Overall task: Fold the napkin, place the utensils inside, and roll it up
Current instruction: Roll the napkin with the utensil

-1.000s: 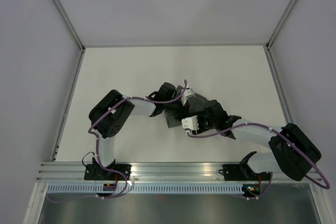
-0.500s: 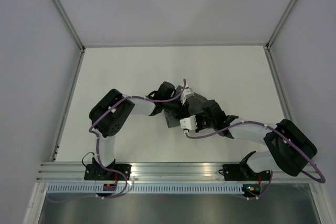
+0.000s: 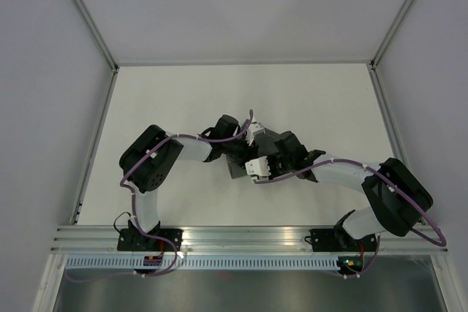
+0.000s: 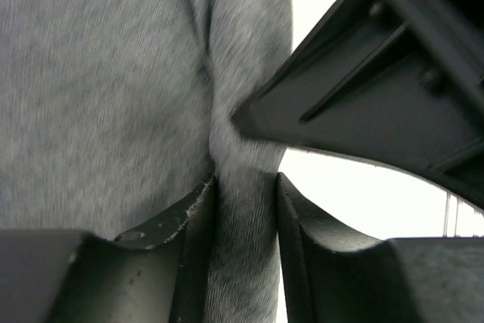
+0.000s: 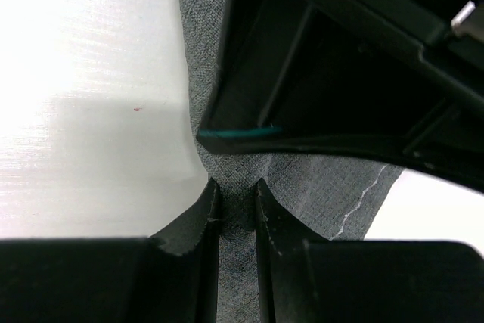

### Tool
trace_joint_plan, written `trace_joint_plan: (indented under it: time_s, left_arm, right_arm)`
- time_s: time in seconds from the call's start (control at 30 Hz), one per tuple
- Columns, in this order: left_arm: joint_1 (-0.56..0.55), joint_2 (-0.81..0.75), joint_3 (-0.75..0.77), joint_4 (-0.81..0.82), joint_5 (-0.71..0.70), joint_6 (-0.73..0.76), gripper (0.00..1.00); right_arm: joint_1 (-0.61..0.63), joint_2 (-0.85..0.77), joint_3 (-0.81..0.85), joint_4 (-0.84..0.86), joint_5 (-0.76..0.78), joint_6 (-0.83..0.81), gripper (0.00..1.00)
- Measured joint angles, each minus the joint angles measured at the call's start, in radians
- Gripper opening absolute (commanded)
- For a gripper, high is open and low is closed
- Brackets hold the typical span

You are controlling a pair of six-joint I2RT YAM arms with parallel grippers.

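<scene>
Grey napkin (image 4: 98,111) bunched on counter (image 3: 183,100); R gripper (image 5: 237,202) pinches a fold, L gripper opening around one, close together.

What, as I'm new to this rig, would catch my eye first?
Both arms meet at the middle of the table, crowded over the dark grey napkin. Up close, the right gripper pinches a fold of it and the left gripper is opening around one, close together.

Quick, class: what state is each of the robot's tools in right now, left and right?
Left tool: opening around a fold of the napkin.
Right tool: closed on the napkin too.
</scene>
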Motion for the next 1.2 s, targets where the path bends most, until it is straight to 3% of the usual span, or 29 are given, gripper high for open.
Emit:
trace_joint_plan:
  time_s: [0.43, 0.63, 0.83, 0.97, 1.1, 1.2]
  left_arm:
    - [0.071, -0.123, -0.130, 0.018, -0.094, -0.101, 0.51]
    - [0.163, -0.261, -0.193, 0.059, -0.254, -0.199, 0.51]
    - [0.206, -0.508, -0.218, 0.085, -0.532, -0.267, 0.52]
    - [0.204, -0.780, -0.348, 0.208, -0.754, -0.297, 0.64]
    - [0.203, -0.959, -0.456, 0.253, -0.855, -0.301, 0.66]
    - [0.190, -1.032, -0.476, 0.254, -0.890, -0.289, 0.74]
  right_arm:
    - [-0.015, 0.082, 0.132, -0.155, -0.033, 0.004, 0.00]
    - [-0.022, 0.102, 0.163, -0.191, -0.043, 0.007, 0.00]
    - [-0.027, 0.119, 0.187, -0.217, -0.050, 0.008, 0.00]
    - [-0.034, 0.145, 0.227, -0.263, -0.063, 0.013, 0.00]
    - [-0.051, 0.189, 0.294, -0.338, -0.093, 0.016, 0.01]
    - [-0.069, 0.231, 0.354, -0.407, -0.121, 0.016, 0.00]
